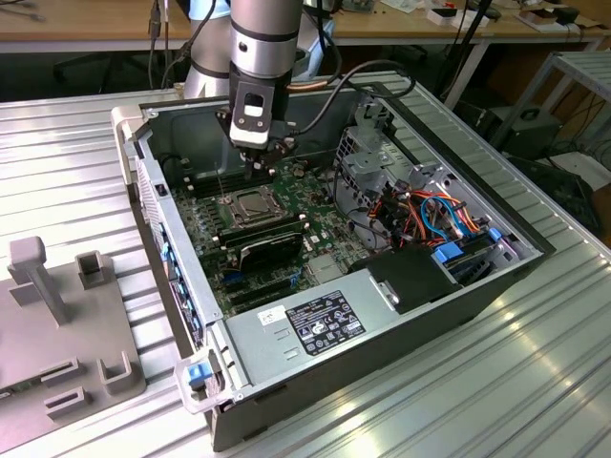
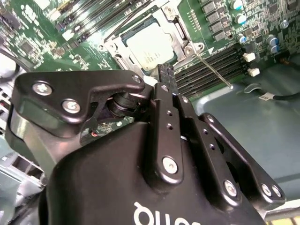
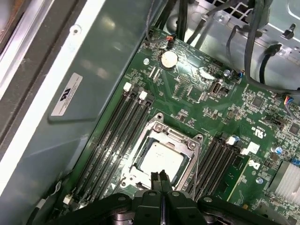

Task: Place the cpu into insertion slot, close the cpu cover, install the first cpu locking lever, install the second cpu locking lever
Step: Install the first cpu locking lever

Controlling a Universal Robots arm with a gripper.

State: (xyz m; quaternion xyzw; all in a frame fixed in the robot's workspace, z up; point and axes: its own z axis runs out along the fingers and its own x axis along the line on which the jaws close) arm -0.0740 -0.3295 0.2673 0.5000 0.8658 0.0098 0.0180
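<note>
- While I'm driving this one remotely, the nearest thing in the exterior view is the grey fixture block [image 1: 57, 315]. It sits at about 8 o'clock from the computer case [image 1: 516, 277], well apart from the work.
- Next in, the power supply [image 1: 315, 322] lies along the case's near wall. There's a tangle of orange and blue cables [image 1: 434, 215] at roughly 2 o'clock from it.
- Past that, the insertion slot [image 1: 232, 212] sits on the green board [image 1: 205, 243], around 11 o'clock from the power supply.
- The cpu [image 1: 251, 202] is already seated in the slot, silvery top up. It's clear in both wrist views [image 3: 161, 161] [image 2: 150, 44].
- The cpu cover [image 3: 180, 140] lies flat down over it, and its window frames the top plate.
- One locking lever [image 2: 213, 70] isn't tucked down. It's a thin rod that juts off the socket corner, at 10 o'clock from the chip in the exterior view [image 1: 221, 186].
- Black memory slots [image 3: 117, 136] run along both sides of the socket.
- The gripper [image 1: 256, 172] hangs just above the slot, at 12 o'clock from the chip. The fingers are pressed together with nothing between them [image 3: 162, 176] [image 2: 165, 70]. I can't tell if the tip touches the cover.
- Farthest back, at 12 o'clock, is a wooden bench [image 1: 95, 29].
</note>
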